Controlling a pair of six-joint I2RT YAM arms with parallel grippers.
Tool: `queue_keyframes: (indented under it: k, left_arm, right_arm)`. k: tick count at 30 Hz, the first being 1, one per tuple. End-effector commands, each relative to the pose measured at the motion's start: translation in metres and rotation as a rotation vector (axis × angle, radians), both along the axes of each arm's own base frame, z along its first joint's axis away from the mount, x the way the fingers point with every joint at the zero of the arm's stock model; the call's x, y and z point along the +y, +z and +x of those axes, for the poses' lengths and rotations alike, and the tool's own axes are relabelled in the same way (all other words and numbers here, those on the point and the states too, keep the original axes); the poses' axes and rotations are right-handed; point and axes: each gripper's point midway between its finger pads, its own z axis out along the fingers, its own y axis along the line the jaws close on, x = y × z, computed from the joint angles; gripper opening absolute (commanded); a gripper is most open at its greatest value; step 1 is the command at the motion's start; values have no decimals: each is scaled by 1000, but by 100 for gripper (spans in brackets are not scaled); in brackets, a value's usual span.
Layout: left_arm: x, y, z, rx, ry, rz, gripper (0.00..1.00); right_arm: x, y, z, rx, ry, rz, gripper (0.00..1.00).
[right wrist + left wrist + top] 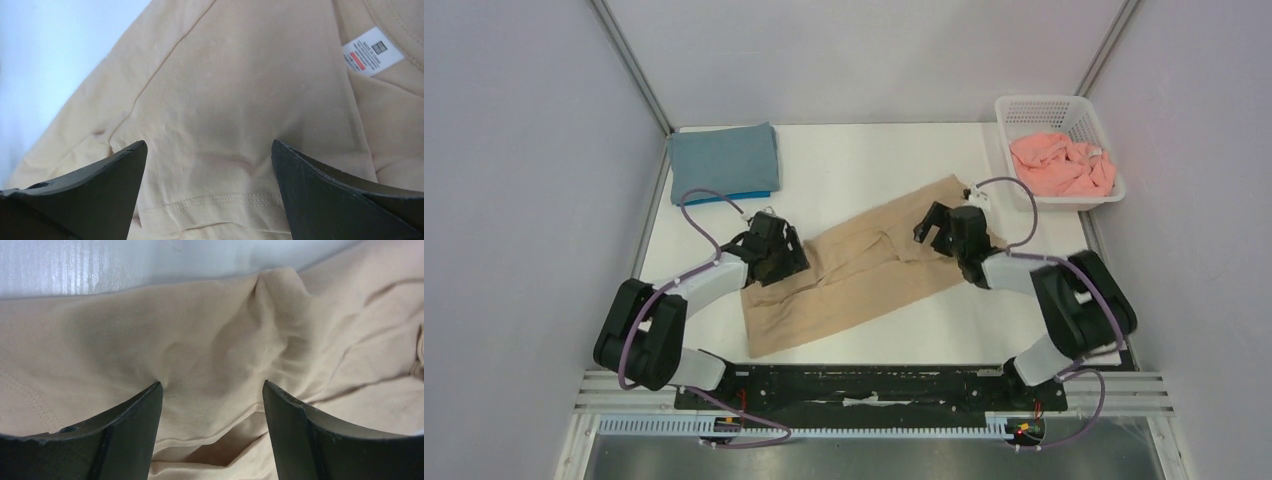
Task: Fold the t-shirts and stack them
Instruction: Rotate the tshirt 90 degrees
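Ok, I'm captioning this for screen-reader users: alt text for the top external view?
A tan t-shirt lies diagonally on a white table, left gripper and right gripper open over it. Folded blue shirts sit back left; a pink shirt fills a basket back right.

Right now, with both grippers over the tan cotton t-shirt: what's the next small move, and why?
Probably slide both, still open, to turn the cloth. The left gripper and right gripper press open on the tan cotton t-shirt, holding nothing. It lies long and rumpled across the white table, not yet folded short like the slate-blue folded t-shirt at the far left.
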Motion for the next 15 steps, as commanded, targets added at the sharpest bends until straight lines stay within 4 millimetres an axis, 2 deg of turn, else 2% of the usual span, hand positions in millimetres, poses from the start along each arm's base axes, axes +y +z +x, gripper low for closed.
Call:
queue_keyframes:
  k: [1,2,3,5,9,11,15]
  left_arm:
    - [-17,-15,-24,46,30,-92,79]
    - [-22,-14,-27,44,31,-108,79]
    - [-29,-13,-33,47,33,-126,79]
    - [-40,-10,-43,52,43,-165,78]
    - [-66,-3,-68,27,61,-257,78]
    - [-75,3,-74,-15,73,-277,78]
    - [-94,5,-83,-54,75,-305,79]
  right_arm:
    - [54,4,67,-70,235,121,98]
    - [64,-6,81,-48,288,114,98]
    - [75,-5,99,-49,334,115,98]
    - [81,-24,129,-10,344,86,98]
    - [93,-36,182,-3,329,87,98]
    - [104,-31,207,-25,332,120,98]
    - [129,-24,240,-67,367,214,98]
